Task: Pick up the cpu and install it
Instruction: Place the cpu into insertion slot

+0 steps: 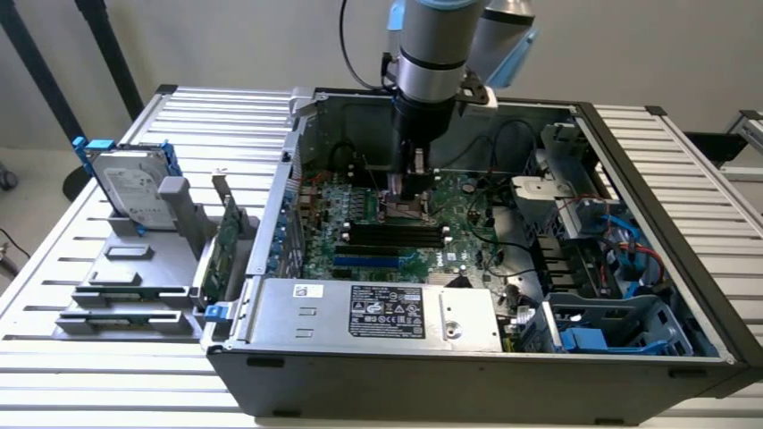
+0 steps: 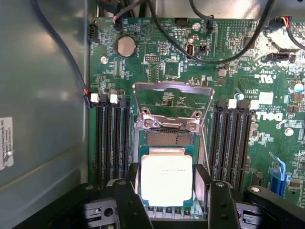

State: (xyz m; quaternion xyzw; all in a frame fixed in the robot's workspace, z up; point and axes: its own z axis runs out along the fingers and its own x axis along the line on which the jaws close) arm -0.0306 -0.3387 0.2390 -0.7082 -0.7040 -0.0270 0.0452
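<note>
Silver-topped cpu [image 2: 167, 181], small, flat and square, faint print on its lid: it was pinched between the two black fingers [image 2: 129, 200] of the gripper [image 2: 167, 172], one finger against each of two opposite edges, and hung level just over the open socket [image 2: 169, 138]. The socket's contact field was partly covered by the chip, the rest lying bare. Metal retention frame [image 2: 171, 88] of the socket: swung up and back, standing clear of the chip. Green motherboard [image 2: 143, 38]: it carried black memory slots [image 2: 112, 143] in banks on both sides of the socket, a round coin cell [image 2: 126, 46] near one corner, and black cables [image 2: 224, 59] looping across its far edge. Grey computer case [image 1: 477, 375]: it lay on its side with the panel off, the arm [image 1: 435, 45] reaching straight down into it near the middle of the board. Power supply [image 1: 370, 313], grey, labelled: it sat along the case's near wall. Hard drive [image 1: 129, 192], silver with blue side rails: it stood tilted in a grey holder [image 1: 131, 286] outside the case, toward the exterior view's left. Long green circuit card [image 1: 214, 259]: it stood on edge between that holder and the case. Slatted metal table [image 1: 107, 375]: it bore everything listed.
</note>
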